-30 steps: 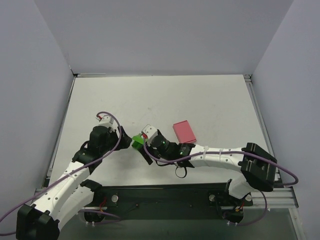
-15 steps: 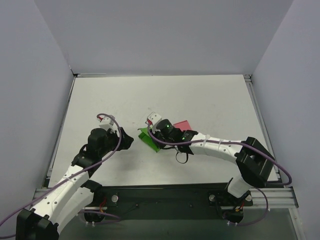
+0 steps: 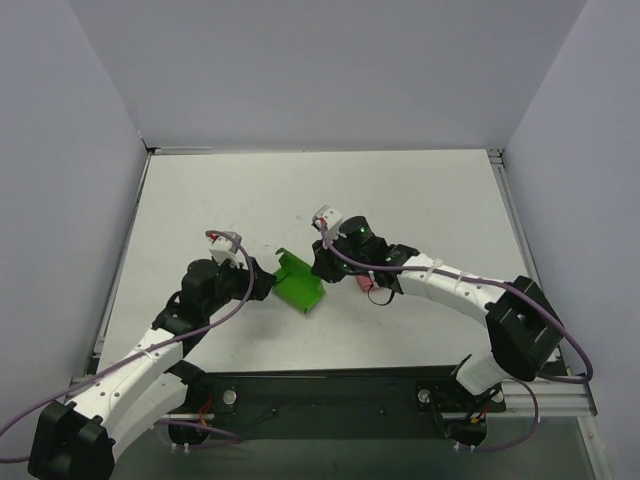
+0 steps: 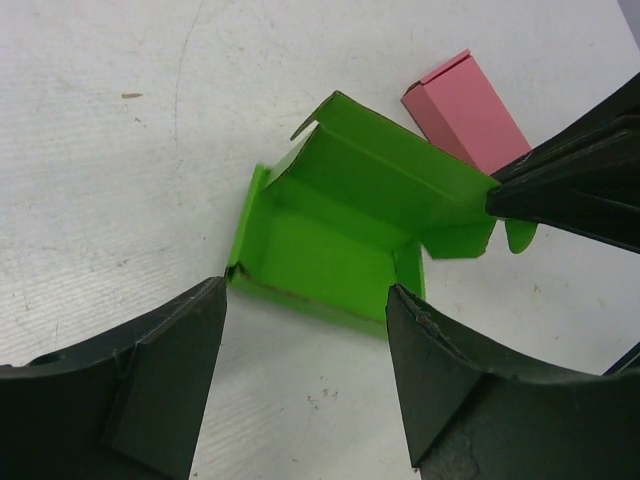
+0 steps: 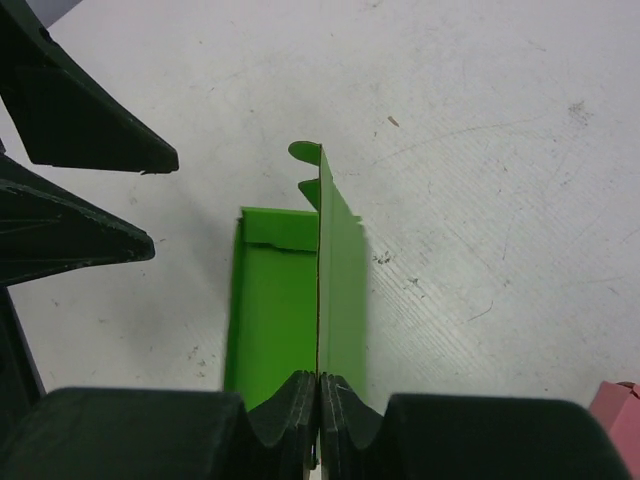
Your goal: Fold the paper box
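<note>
Right wrist view shows you the right gripper (image 5: 319, 395) pinched shut on the upright lid panel of the paper box (image 5: 265, 300), which sits between the arms. Your left gripper (image 4: 305, 305) hangs open at its near wall. Side walls stand; lid and tabs, I judge, are not yet closed.

A lab cell: white table (image 3: 420, 190), blank walls (image 3: 330, 70).
</note>
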`<move>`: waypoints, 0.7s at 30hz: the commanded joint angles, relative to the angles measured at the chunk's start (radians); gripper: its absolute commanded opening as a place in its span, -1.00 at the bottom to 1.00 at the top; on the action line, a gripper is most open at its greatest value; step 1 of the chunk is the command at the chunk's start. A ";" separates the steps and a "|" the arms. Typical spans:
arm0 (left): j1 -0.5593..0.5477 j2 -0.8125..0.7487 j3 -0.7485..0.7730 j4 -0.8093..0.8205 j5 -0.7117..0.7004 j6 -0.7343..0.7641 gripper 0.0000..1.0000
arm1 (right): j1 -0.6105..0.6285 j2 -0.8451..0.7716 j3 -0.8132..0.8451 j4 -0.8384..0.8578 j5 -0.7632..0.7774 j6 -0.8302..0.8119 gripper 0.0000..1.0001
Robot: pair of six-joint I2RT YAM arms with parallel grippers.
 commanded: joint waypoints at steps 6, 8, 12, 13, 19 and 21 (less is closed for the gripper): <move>-0.043 0.072 0.012 0.191 0.006 0.089 0.50 | -0.098 -0.037 -0.015 0.049 -0.250 0.030 -1.00; -0.069 0.092 0.014 0.194 -0.027 0.111 0.50 | -0.100 -0.043 -0.017 0.046 -0.258 0.019 -1.00; -0.106 0.118 0.012 0.221 -0.062 0.137 0.49 | -0.101 -0.050 -0.020 0.041 -0.265 0.012 -1.00; -0.114 0.130 0.009 0.232 -0.068 0.145 0.50 | -0.101 -0.052 -0.020 0.043 -0.271 0.010 -1.00; -0.139 0.202 0.034 0.269 -0.120 0.177 0.50 | -0.101 -0.060 -0.021 0.035 -0.310 0.001 -1.00; -0.140 0.221 0.029 0.290 -0.143 0.183 0.49 | -0.100 -0.067 -0.024 0.032 -0.314 -0.008 -1.00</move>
